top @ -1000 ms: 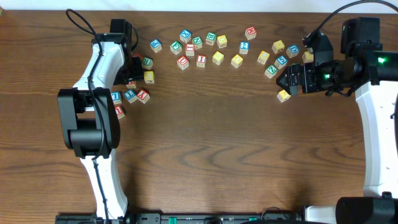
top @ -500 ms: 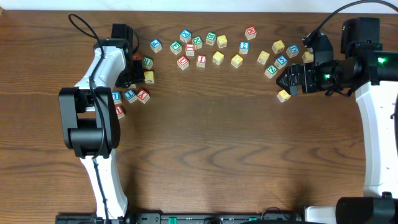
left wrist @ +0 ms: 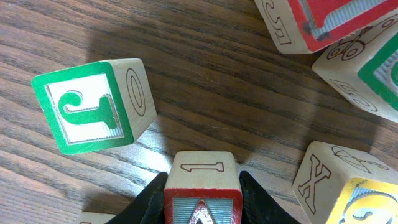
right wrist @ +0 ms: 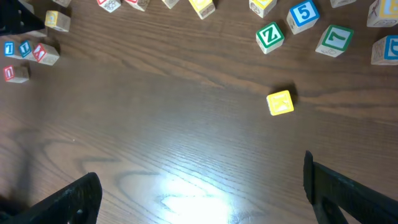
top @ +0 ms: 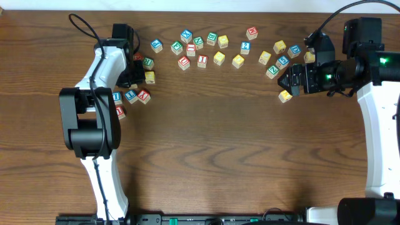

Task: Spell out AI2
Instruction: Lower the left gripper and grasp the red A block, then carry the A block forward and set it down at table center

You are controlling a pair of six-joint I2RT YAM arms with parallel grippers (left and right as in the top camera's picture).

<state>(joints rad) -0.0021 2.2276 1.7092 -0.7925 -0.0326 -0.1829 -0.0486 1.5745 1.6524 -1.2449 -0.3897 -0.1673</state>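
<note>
Over the dark wood table [top: 219,156], the left gripper [left wrist: 203,211] clamps the red-framed A cube [left wrist: 202,177], probably to clear neighbouring cubes [left wrist: 93,112], while the right gripper [right wrist: 205,199] hangs wide open, empty.

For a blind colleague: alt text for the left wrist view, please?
The left gripper grips a red-framed A cube at the bottom edge. A green-framed J cube lies up-left on the wooden table; other cubes crowd the right.
</note>
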